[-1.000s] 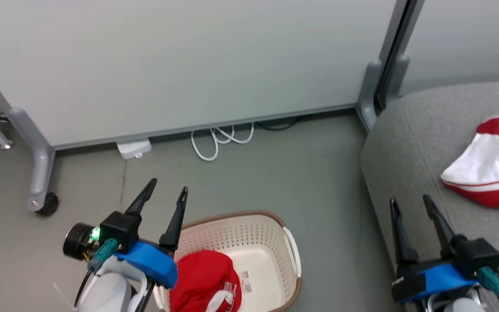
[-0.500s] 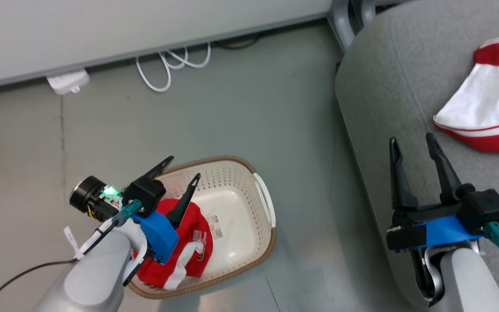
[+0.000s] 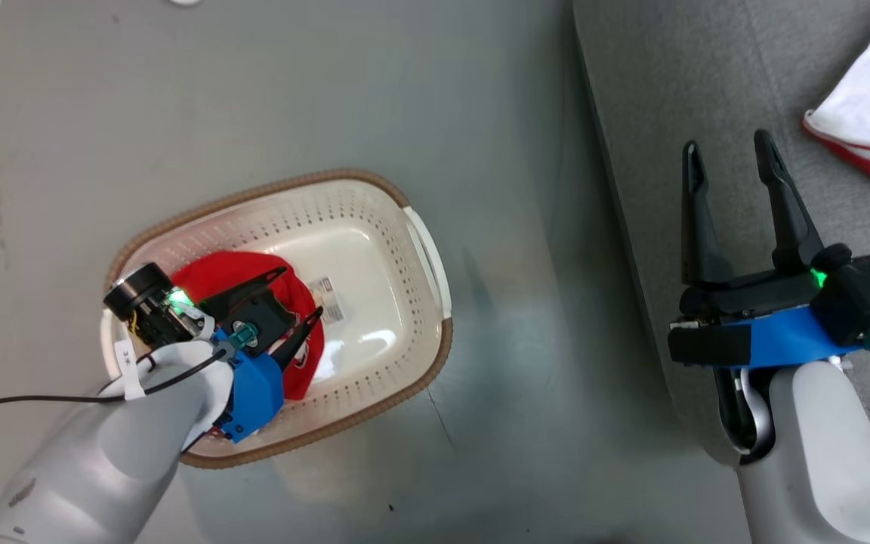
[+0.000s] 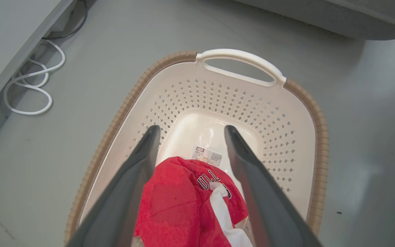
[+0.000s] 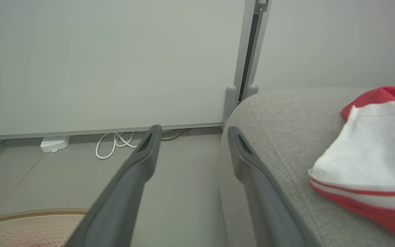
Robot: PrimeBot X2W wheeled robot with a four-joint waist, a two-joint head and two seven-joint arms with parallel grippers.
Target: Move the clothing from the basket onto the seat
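Risks: pinching thin fold of red jersey (image 4: 177, 202), losing it on lift; cause, shallow or off-centre bite. Hooking fingertip in perforated wall of basket (image 4: 315, 113), dragging light basket along; cause, descent too near wall. Trailing hem catching rim en route to seat (image 3: 669, 91).

Left gripper (image 4: 192, 128): spread apart, empty, poised over jersey, contact not discernible. Jersey: bunched on basket floor, at 6 o'clock from fingertips in left wrist view; sticker (image 4: 207, 155) at jersey's 12 o'clock edge. Right gripper (image 3: 728, 143): spread apart, empty, over seat edge; second garment (image 3: 865, 113) on seat at 1 o'clock from it.
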